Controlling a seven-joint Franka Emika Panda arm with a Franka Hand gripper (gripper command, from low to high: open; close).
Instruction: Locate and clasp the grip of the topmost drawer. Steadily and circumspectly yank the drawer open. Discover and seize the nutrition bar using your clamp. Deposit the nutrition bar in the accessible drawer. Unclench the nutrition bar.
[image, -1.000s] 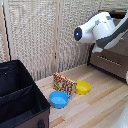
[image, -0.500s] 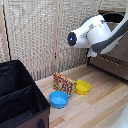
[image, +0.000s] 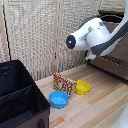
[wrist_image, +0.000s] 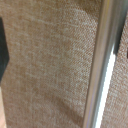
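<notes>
- Red-yellow nutrition bar (image: 64, 83): propped on edge on wooden surface (image: 100, 102), long axis level, between blue bowl (image: 59, 99) and yellow bowl (image: 82, 87).
- Silver drawer bar (wrist_image: 102, 60): wrist view, close, near-upright.
- Pincer: open.

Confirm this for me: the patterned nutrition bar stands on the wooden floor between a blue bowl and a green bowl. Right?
One detail is off. In the exterior view, the nutrition bar does stand on the wooden floor beside the blue bowl, but the other bowl is yellow, not green.
</notes>
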